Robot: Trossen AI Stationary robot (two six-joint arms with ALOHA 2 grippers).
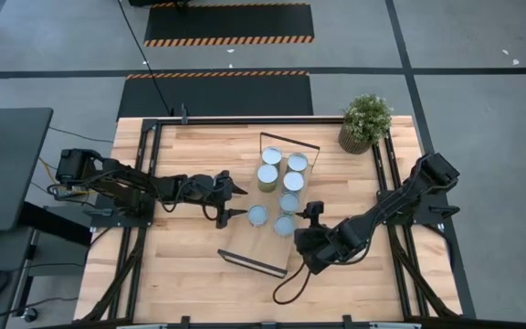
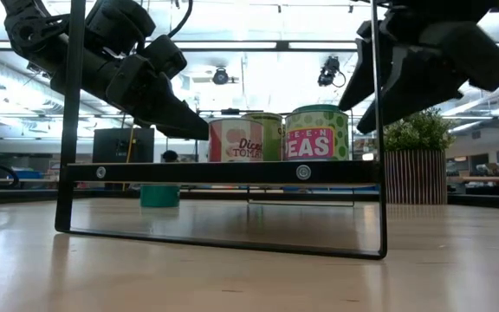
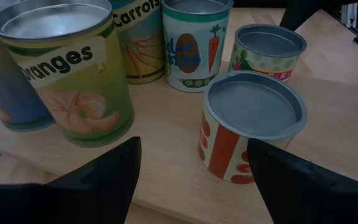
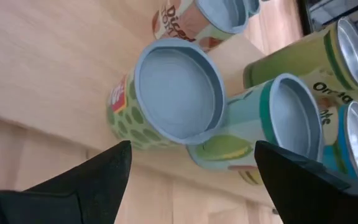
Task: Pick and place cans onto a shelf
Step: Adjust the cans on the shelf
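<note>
The shelf point(image 1: 265, 245), a light-wood board on black wire end frames, lies across the middle of the table. Several cans stand upright on it. Nearest are a short red tomato can point(image 3: 250, 124) and a green-dotted peas can point(image 4: 173, 93). My left gripper point(image 1: 237, 202) hovers open just left of the tomato can point(image 1: 257, 215), with the can ahead of its fingers. My right gripper point(image 4: 188, 180) is open and points slantwise down at the peas can point(image 1: 284, 226) from the right, with the can still beyond its fingertips. In the low view both grippers hang above the board point(image 2: 223, 172).
A potted plant point(image 1: 365, 122) stands at the table's far right corner. Taller cans, among them an oranges can point(image 3: 67, 68), crowd the shelf's far half. A black cable loop point(image 1: 286, 288) hangs under my right arm. Bare wooden tabletop lies left and right of the shelf.
</note>
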